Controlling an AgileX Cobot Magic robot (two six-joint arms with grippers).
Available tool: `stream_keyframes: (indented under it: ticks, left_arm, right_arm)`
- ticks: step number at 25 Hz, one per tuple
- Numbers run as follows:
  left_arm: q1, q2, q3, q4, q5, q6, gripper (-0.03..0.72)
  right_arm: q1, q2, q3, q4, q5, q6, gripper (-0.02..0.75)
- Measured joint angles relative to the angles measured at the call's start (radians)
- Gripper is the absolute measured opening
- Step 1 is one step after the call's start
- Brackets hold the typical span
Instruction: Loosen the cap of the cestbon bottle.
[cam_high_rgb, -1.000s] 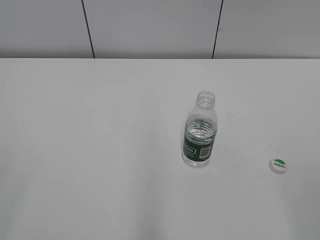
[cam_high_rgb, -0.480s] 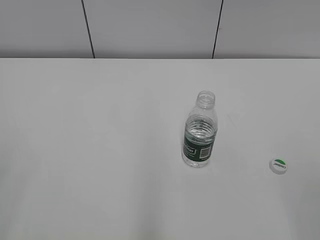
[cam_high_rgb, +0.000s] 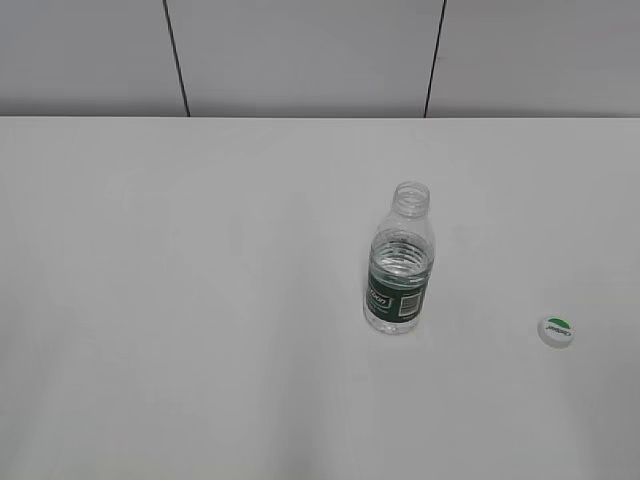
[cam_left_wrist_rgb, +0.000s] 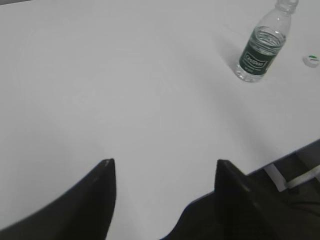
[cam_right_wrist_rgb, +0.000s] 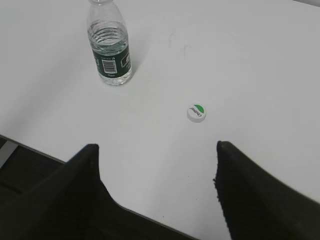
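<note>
The cestbon bottle (cam_high_rgb: 400, 272) stands upright on the white table, right of centre, with its neck open and no cap on it. It also shows in the left wrist view (cam_left_wrist_rgb: 261, 47) and the right wrist view (cam_right_wrist_rgb: 109, 47). The cap (cam_high_rgb: 558, 330) lies top up on the table to the bottle's right, apart from it; it shows in the right wrist view (cam_right_wrist_rgb: 197, 112) and at the edge of the left wrist view (cam_left_wrist_rgb: 312, 60). My left gripper (cam_left_wrist_rgb: 162, 162) is open and empty, far from the bottle. My right gripper (cam_right_wrist_rgb: 156, 146) is open and empty, near the table's front edge, short of the cap.
The white table (cam_high_rgb: 200, 300) fills the exterior view, with a grey panelled wall (cam_high_rgb: 300, 50) behind it. Neither arm shows in the exterior view. The table's front edge shows in both wrist views (cam_right_wrist_rgb: 30, 147), with dark floor below.
</note>
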Motion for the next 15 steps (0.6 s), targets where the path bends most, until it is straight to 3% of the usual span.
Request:
stream_keyframes:
  ticks: [4,8,15]
  left_arm:
    - [0.122,0.000,0.000,0.000,0.000,0.000,0.458]
    - [0.290,-0.003,0.001,0.000,0.000,0.000,0.452]
    - [0.498,-0.107,0.001,0.000,0.000,0.000,0.449]
  right_arm:
    - [0.000,0.000,0.000,0.000,0.000,0.000,0.549]
    - [-0.016,0.000,0.000,0.001,0.000,-0.001,0.549]
    - [-0.137,-0.096,0.004,0.002,-0.001,-0.001,0.549]
